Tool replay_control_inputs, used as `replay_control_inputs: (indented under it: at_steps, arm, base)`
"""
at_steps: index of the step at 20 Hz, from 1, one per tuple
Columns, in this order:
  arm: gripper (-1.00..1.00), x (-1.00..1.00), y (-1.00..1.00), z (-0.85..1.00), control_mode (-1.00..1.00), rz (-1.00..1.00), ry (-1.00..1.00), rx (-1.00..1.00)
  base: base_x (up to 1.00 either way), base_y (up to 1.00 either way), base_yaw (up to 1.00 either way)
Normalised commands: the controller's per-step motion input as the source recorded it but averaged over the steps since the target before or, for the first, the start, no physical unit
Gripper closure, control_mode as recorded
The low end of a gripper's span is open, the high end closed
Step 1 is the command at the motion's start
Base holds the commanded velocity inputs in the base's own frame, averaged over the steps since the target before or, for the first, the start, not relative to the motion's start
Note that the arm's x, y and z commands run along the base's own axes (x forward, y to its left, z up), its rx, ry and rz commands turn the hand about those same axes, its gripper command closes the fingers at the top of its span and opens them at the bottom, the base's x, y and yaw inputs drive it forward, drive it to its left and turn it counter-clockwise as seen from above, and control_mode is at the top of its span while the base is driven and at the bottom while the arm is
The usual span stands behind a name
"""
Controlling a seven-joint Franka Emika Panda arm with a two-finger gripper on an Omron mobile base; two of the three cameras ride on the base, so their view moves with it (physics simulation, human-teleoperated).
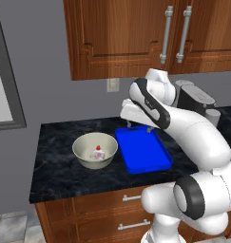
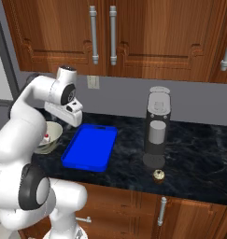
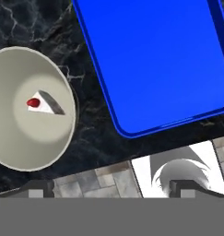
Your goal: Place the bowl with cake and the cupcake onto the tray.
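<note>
Bowl point(image 1: 95, 150): 1, cream, deep, on the black counter point(image 1: 55, 175), down and to one side of the claw point(image 3: 111, 190); holds 1 cake point(image 3: 41, 103), so both should travel as one load. Tray point(image 3: 155, 60): blue, unloaded, just beside the bowl, directly beneath the claw. Claw: jaws wide apart, gripping nothing, hovering above. Cupcake point(image 2: 158, 175): brown, at the coffee machine point(image 2: 156, 133) foot, well apart from the claw; seen from the right base camera, outside the hand camera's frame.

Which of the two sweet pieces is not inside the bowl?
The brown cupcake: it stands on the counter before the coffee machine; the cake lies in the bowl.
</note>
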Motion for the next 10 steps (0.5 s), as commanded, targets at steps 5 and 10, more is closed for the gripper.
replay_control_inputs:
  at_steps: [5,10]
  arm:
    - [-1.00,0.10,0.18,-0.26,-1.00,0.08,-0.01,0.00]
    - [-1.00,0.01,0.17,-0.26,-1.00,0.14,-0.17,-0.03]
  base:
    - [0.00,0.00,0.00]
    - [0.00,0.00,0.00]
